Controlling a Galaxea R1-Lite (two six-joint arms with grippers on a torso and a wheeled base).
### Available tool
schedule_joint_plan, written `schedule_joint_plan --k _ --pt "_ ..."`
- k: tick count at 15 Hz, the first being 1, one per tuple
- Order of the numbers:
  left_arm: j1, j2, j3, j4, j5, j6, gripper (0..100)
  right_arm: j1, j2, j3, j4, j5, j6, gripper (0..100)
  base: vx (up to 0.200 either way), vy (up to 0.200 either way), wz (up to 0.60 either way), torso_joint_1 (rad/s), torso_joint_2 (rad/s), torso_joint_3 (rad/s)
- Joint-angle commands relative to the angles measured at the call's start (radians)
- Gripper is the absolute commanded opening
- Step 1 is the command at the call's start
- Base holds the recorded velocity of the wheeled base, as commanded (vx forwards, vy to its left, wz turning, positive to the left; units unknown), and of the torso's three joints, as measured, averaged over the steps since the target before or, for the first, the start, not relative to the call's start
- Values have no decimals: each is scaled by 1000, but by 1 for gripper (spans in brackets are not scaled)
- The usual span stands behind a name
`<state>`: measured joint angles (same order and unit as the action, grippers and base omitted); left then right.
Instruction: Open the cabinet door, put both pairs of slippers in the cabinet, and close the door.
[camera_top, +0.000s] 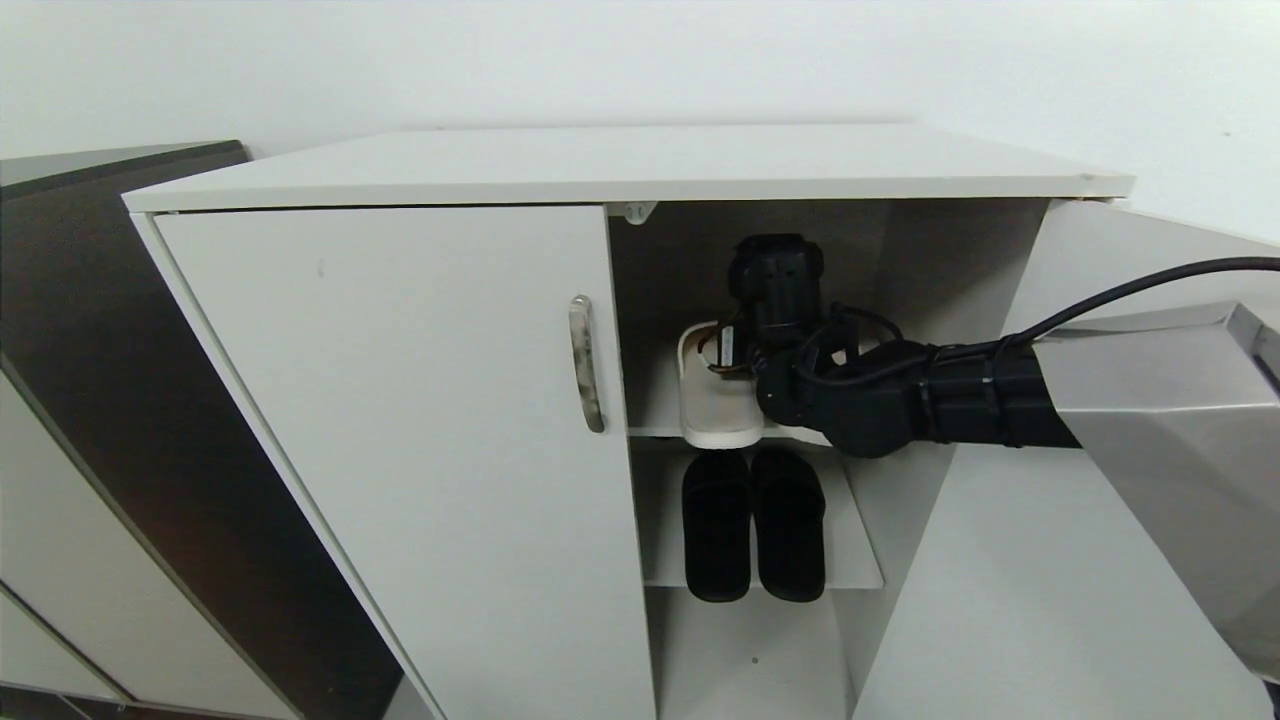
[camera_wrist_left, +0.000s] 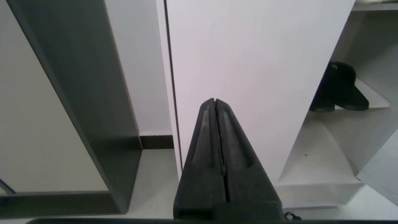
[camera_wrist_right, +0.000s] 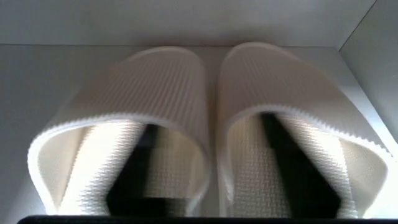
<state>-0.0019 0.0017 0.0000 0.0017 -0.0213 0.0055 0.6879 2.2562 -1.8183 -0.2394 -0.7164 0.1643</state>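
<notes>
**White pair on upper shelf, right arm inside cabinet**

The cabinet (camera_top: 620, 160) had its right door (camera_top: 1040, 600) swung open and its left door (camera_top: 400, 450) closed.

The white slippers (camera_top: 715, 405) sat on the upper shelf (camera_top: 650, 420), side by side. Their long axes ran front to back, toes toward the back wall. The heel seen in the head view hung over the shelf's front edge.

The right gripper (camera_top: 772, 262) was inside the upper compartment, just above the white pair's heels. It was open.

The black slippers (camera_top: 717, 525) lay on the shelf below (camera_top: 860, 560), parallel and touching. They had the same orientation, toes to the back and heels past the front edge.

The left gripper (camera_wrist_left: 214, 101) was pressed together on nothing, low in front of the closed left door.
</notes>
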Motion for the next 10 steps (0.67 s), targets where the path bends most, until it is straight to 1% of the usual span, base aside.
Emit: schedule_joint_plan --k 1,3,7,10 --pt "0 1 0 0 1 -1 0 5 -10 13 0 -2 0 100 0 0 0 0 0 0" --pt "0 1 0 0 1 -1 0 19 -47 54 -3 -6 -2 100 0 0 0 0 0 0" --pt "-1 1 0 0 1 -1 0 59 -158 195 -15 -43 8 100 0 0 0 0 0 0" --pt "0 1 0 0 1 -1 0 101 -260 343 -98 -46 8 100 0 0 0 0 0 0"
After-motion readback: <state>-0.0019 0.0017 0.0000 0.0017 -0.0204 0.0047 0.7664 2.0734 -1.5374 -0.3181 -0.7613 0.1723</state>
